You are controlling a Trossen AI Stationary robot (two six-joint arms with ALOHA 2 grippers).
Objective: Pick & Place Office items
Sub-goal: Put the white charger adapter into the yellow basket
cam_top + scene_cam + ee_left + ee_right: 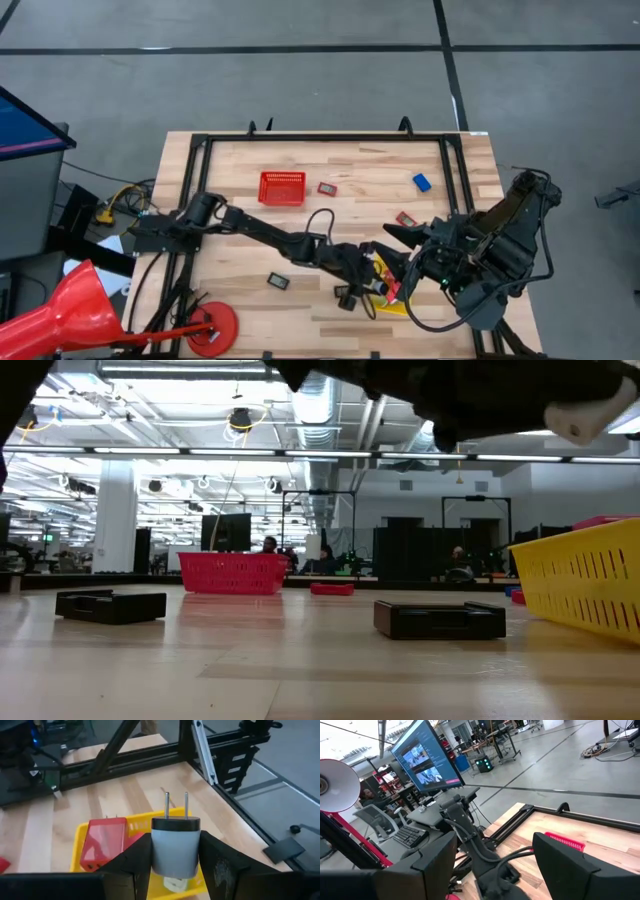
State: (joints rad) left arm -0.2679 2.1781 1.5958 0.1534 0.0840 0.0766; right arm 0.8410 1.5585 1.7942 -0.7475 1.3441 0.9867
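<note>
1. The left gripper (175, 857) is clamped on a grey plug adapter (175, 851), its two prongs pointing up, just above the yellow bin (77, 845). In the high view this gripper (375, 280) sits at lower centre of the frame.
2. Inside the bin lies a red block (102, 844), against the left wall in the left wrist view.
3. The right gripper (492, 865) has its fingers spread wide and holds nothing. In the high view it (400, 237) hangs at right of centre, just above the bin (392, 303).
4. A red flat piece (405, 218) lies just beside the right gripper, toward the upper right.
5. A blue block (421, 182) lies farther up and right, well apart from the bin.
6. A red basket (282, 187) stands upper centre, with another red piece (327, 187) just to its right.
7. A dark flat piece (278, 281) lies lower left of centre, near the left arm.
8. In the low view, two dark flat pieces (110, 606) (440, 619) lie on the table (300, 680) in front.
</note>
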